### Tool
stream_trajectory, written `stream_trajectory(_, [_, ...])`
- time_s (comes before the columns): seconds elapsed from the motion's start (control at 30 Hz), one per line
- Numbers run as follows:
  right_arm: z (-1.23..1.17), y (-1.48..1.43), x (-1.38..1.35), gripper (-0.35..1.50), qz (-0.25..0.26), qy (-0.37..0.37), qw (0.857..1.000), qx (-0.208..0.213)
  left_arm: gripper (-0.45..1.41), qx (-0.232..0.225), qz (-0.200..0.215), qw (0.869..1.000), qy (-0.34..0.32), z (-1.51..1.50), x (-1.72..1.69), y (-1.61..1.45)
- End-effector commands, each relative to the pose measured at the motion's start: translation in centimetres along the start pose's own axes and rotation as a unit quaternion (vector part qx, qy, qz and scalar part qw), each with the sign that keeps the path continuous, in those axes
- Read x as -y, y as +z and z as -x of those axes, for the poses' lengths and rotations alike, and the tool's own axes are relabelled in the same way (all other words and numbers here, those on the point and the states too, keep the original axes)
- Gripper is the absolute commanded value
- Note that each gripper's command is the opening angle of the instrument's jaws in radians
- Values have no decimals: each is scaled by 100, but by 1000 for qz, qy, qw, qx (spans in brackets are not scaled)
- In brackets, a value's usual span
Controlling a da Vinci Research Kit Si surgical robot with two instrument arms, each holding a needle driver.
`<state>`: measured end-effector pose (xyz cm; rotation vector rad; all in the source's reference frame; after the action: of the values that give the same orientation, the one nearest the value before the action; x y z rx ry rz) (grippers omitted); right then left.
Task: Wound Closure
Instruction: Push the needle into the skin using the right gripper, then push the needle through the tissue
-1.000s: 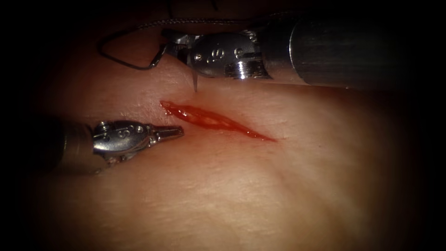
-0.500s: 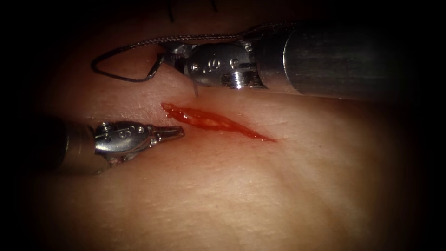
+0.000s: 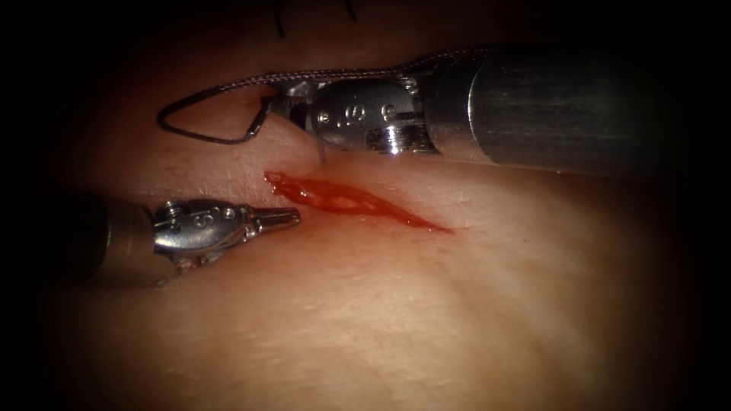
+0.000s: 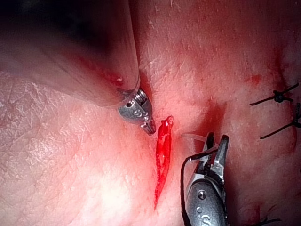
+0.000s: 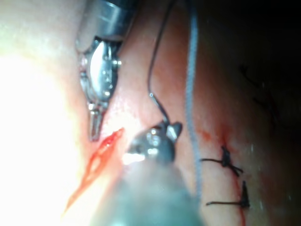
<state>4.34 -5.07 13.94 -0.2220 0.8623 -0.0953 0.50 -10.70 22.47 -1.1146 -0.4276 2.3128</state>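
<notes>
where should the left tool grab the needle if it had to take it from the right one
Probably the bare body of the needle between the right tool and the thread end, coming from the left. The tip hangs just above the tissue; the left tool holds nothing.

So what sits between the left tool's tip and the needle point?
In the endoscope view, the left end of the cut, wet with red fluid, lies between the left tool and the needle held by the right tool.

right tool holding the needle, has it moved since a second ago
Yes: the right arm's steel needle driver, gripping the curved needle, shifted slightly down, toward the red cut.
</notes>
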Motion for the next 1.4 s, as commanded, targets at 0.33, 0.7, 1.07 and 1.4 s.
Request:
stream_trajectory(0.33, [5, 8, 4, -35, -6, 10, 1000, 2, -36, 0, 1, 1000, -1, 6, -5, 7])
stream_trajectory(0.7, [5, 8, 6, -35, -12, 35, 999, -3, -36, 1, 1, 1000, -1, 7, -4, 5])
stream_trajectory(1.07, [15, 3, -11, -35, 14, 156, 987, -47, -36, 1, 0, 1000, -1, 8, -4, 6])
stream_trajectory(1.4, [17, 1, -9, -35, 7, 245, 969, -22, -36, 2, 0, 1000, 0, 9, -4, 6])
